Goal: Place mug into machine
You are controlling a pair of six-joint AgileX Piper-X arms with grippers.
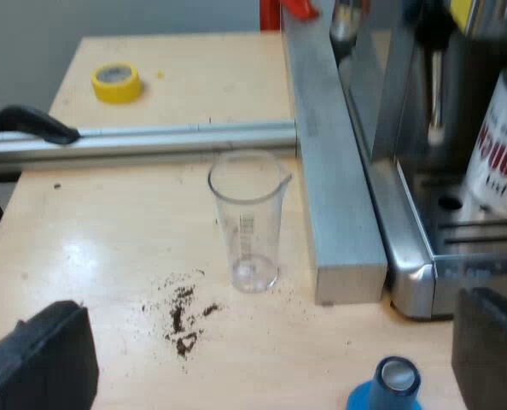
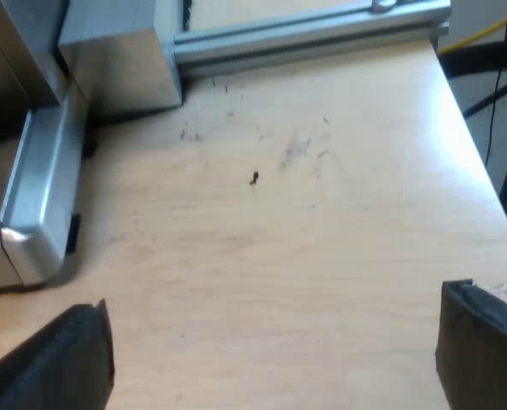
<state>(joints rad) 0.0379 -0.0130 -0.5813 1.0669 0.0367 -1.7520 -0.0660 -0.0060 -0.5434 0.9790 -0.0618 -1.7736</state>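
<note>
Now the mug is sitting in the machine, both hands hanging open

The pale wooden surface [image 2: 305, 248] is carrying the espresso machine [image 1: 411, 256], a steel corner of its tray showing close to each hand. A thick beam [image 1: 330, 179] of grey metal is lying just beside the machine, and a thin rail [image 1: 168, 139] is meeting it at a right angle. The left hand [image 1: 270, 342] is hovering above the surface near the machine's front corner, its two black fingers [image 1: 40, 363] spread wide and gripping nothing. The right hand [image 2: 270, 342] is hovering by a corner of the tray, likewise gaping wide and holding nothing. The white mug [image 1: 503, 145] with red lettering is standing upright on the machine's slotted tray, apart from the left hand. The clear measuring glass [image 1: 247, 222] is standing upright on the surface, just beside the thick beam. The blue tamper [image 1: 394, 382] is sitting near the machine's corner, close under the left hand. A yellow tape roll [image 1: 116, 82] is lying beyond the thin rail. Dark coffee grounds [image 1: 183, 314] are lying scattered near the glass.
</note>
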